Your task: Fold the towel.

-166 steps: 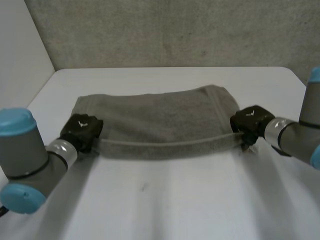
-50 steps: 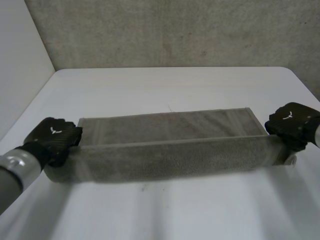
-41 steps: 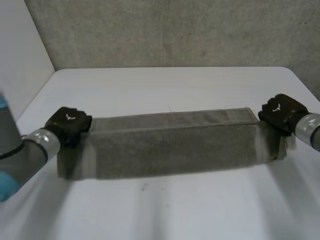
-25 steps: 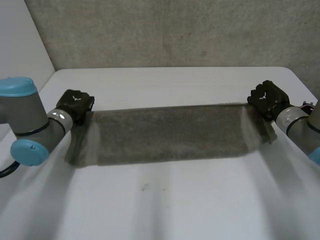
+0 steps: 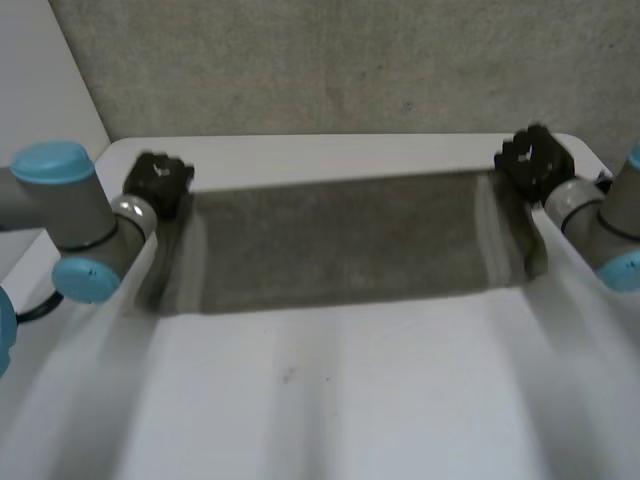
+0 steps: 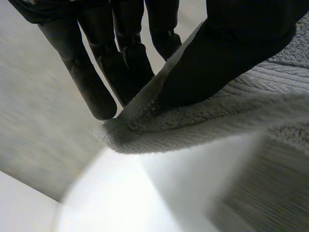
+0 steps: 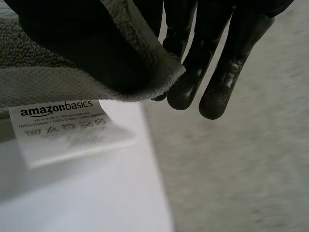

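Observation:
A grey towel (image 5: 350, 240) hangs stretched between my two hands above the white table (image 5: 350, 400), near its far edge. My left hand (image 5: 158, 182) pinches the towel's left corner (image 6: 145, 121) between thumb (image 6: 231, 53) and straight fingers (image 6: 96, 72). At the other end my right hand (image 5: 535, 160) pinches the right corner (image 7: 145, 72) the same way, thumb (image 7: 63, 43) against fingers (image 7: 217, 63). A white label (image 7: 67, 125) hangs from that corner, below the thumb.
A grey wall (image 5: 350, 60) rises right behind the table's far edge, close to both hands. A white side wall (image 5: 40, 90) stands beyond my left arm (image 5: 70, 220). The near half of the table lies bare.
Both hands have lifted the towel off the table and carried it away from me toward the far edge, pulling it taut. Each grip has stayed on its corner.

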Available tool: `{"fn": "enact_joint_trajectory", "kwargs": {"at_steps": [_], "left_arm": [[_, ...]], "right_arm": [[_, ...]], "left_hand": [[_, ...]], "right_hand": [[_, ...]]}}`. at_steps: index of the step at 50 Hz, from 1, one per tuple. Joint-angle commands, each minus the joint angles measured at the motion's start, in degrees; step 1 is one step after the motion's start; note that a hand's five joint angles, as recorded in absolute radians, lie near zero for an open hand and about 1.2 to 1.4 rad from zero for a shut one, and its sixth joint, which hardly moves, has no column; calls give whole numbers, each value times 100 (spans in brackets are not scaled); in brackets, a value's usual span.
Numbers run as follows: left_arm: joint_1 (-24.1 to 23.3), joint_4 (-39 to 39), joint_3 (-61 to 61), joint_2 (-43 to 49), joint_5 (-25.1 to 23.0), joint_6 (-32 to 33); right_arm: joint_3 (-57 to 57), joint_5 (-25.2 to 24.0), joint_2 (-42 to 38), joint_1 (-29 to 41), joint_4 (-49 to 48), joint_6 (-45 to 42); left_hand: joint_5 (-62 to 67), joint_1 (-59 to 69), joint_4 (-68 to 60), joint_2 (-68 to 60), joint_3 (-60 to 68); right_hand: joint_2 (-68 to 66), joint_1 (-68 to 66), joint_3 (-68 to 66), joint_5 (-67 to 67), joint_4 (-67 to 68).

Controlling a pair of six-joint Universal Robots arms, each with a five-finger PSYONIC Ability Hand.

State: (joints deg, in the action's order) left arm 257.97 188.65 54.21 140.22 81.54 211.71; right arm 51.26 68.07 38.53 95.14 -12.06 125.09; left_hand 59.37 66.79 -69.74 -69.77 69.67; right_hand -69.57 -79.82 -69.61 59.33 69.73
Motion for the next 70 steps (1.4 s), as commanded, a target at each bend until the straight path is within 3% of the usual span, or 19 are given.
{"fn": "enact_joint_trajectory", "kwargs": {"at_steps": [1,5,7,10,16,18,24,29,38,44,49,54,59,62,67,70], "left_arm": [[-229,663,-1498,-318,686,-743],[-230,937,-1791,-882,819,-1466],[-221,1252,-1800,-1407,863,-2131],[-212,1341,-1660,-1725,846,-2572],[-186,1007,-1062,-1814,810,-2697],[-160,719,-459,-1797,775,-2679],[-89,647,784,-1735,582,-2662],[-63,735,1933,-1314,-6,-2215],[34,691,2814,-1085,-77,-1238],[113,638,3781,-2007,-86,-878],[131,392,4581,-3045,-95,-605],[183,-615,5397,-4430,-112,-263],[245,-1521,5758,-5275,-392,79],[393,-1813,5881,-5514,-752,221],[790,-1656,5688,-5426,-1193,265],[807,-1331,5310,-4838,-1317,239]], "right_arm": [[-1835,688,381,207,-462,1171],[-2243,1155,1128,172,-1095,2586],[-2243,1191,1331,163,-1141,2965],[-2112,1174,1630,163,-818,3302],[-1839,778,1623,163,362,3268],[-1559,437,1466,155,1062,3067],[-872,163,1271,137,1698,2600],[93,66,754,-12,1891,2047],[974,93,586,-30,1900,1738],[1695,119,1385,-144,2181,1694],[2204,137,2168,-276,3016,1264],[2897,137,3361,-855,4848,37],[3434,84,3828,-1172,5888,-1115],[3488,31,3995,-1208,5742,-1277],[3329,-48,3961,-1173,4800,-688],[3145,-101,3460,-1146,4203,-283]], "left_hand": [[1063,1321,-1026,-1023,1033],[1063,1321,-1026,-1023,1033],[1063,1321,-1026,-1023,1033],[1063,1321,-1026,-1023,1033],[1063,1321,-1026,-1023,1033],[1063,1321,-1026,-1023,1033],[1063,1321,-1026,-1023,1033],[1063,1321,-1026,-1023,1033],[1063,1321,-1026,-1023,1033],[1063,1321,-1026,-1023,1033],[1063,1321,-1026,-1023,1033],[1063,1321,-1026,-1023,1033],[1063,1321,-1026,-1023,1033],[1063,1321,-1026,-1023,1033],[1063,1321,-1026,-1023,1033],[1063,1321,-1026,-1023,1033]], "right_hand": [[-1043,-18,-1039,1067,1027],[-1043,-18,-1039,1067,1027],[-1043,-18,-1039,1067,1027],[-1043,-18,-1039,1067,1027],[-1043,-18,-1039,1067,1027],[-1043,-18,-1039,1067,1027],[-1043,-18,-1039,1067,1027],[-1043,-18,-1039,1067,1027],[-1043,-18,-1039,1067,1027],[-1043,-18,-1039,1067,1027],[-1043,-18,-1039,1067,1027],[-1043,-18,-1039,1067,1027],[-1043,-18,-1039,1067,1027],[-1043,-18,-1039,1067,1027],[-1043,-18,-1039,1067,1027],[-1043,-18,-1039,1067,1027]]}}
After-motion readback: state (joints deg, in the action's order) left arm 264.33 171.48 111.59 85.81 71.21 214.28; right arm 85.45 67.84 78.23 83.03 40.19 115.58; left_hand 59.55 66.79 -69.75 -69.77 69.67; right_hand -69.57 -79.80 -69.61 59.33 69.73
